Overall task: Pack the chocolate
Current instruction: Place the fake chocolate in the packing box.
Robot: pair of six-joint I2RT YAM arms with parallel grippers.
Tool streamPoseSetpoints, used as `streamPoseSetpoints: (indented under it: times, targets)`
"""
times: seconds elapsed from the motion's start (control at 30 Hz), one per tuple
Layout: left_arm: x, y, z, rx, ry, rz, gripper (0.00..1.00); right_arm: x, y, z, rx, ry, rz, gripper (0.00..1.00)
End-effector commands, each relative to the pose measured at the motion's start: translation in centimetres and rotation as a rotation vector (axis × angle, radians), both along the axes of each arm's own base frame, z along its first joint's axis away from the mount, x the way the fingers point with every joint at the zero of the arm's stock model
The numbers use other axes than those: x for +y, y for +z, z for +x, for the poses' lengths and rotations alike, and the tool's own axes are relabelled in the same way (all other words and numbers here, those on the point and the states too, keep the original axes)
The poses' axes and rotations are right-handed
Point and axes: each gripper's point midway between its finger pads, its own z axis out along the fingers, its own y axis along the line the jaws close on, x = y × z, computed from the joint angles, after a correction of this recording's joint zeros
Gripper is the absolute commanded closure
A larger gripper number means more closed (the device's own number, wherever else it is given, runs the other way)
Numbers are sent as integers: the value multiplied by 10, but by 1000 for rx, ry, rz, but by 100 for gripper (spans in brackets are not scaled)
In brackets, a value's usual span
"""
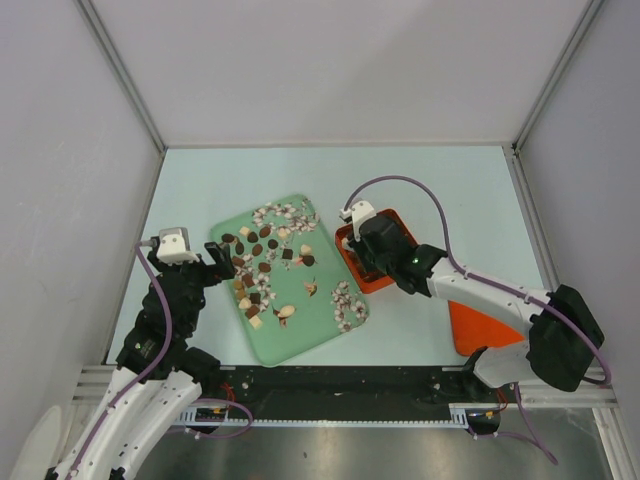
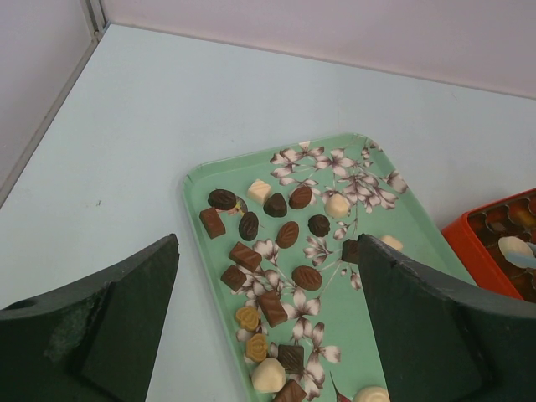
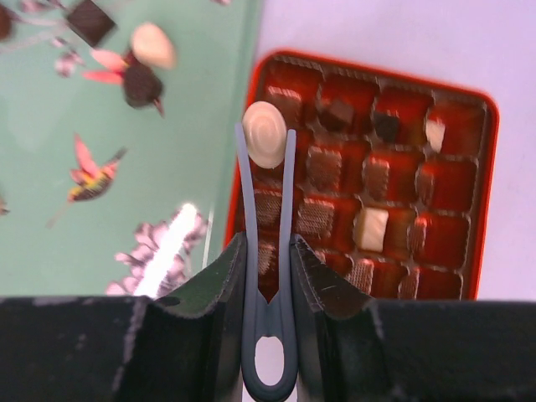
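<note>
Many small chocolates (image 1: 255, 270), mostly dark brown with some cream, lie scattered on a green flowered tray (image 1: 320, 325); they also show in the left wrist view (image 2: 287, 234). My right gripper (image 3: 268, 251) is shut on grey tongs (image 3: 287, 193). The tongs pinch a round cream chocolate (image 3: 265, 134) above the left edge of the orange box (image 3: 490, 167). A few chocolates (image 3: 371, 228) sit in the box's cells. In the top view the right gripper (image 1: 368, 245) hides part of the box (image 1: 378, 282). My left gripper (image 2: 266, 251) is open and empty above the tray's left edge (image 1: 215, 262).
An orange lid (image 1: 480, 330) lies on the table under the right forearm. The tray (image 2: 394, 218) lies close beside the box (image 2: 494, 230). White walls enclose the table on three sides.
</note>
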Motion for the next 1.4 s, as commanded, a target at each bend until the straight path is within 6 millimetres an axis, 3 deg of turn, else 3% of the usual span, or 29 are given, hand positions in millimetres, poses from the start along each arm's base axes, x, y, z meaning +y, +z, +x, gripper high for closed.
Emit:
streamPoseSetpoints:
  times: [0.0,0.3,0.43,0.87,1.0,1.13,1.37]
  targets:
    - [1,1,3,-1,2,22,8,-17,-7,7,0,-72,21,90]
    - [1,-1,3,4,2,25,8,-23,-31,13,30,-93,27,89]
    - [1,0,3,3,0,26,8,-17,-29,15,22,-74,49,89]
    - [0,0,3,2,-1,23,8,-15,-27,13,22,-65,62,59]
    - [0,0,3,2,-1,25,8,-17,-23,11,21,-66,66,59]
    - [1,0,3,2,0,25,8,-19,-18,9,16,-65,72,66]
    - [0,0,3,2,-1,23,8,-13,9,-2,-40,-19,104,70]
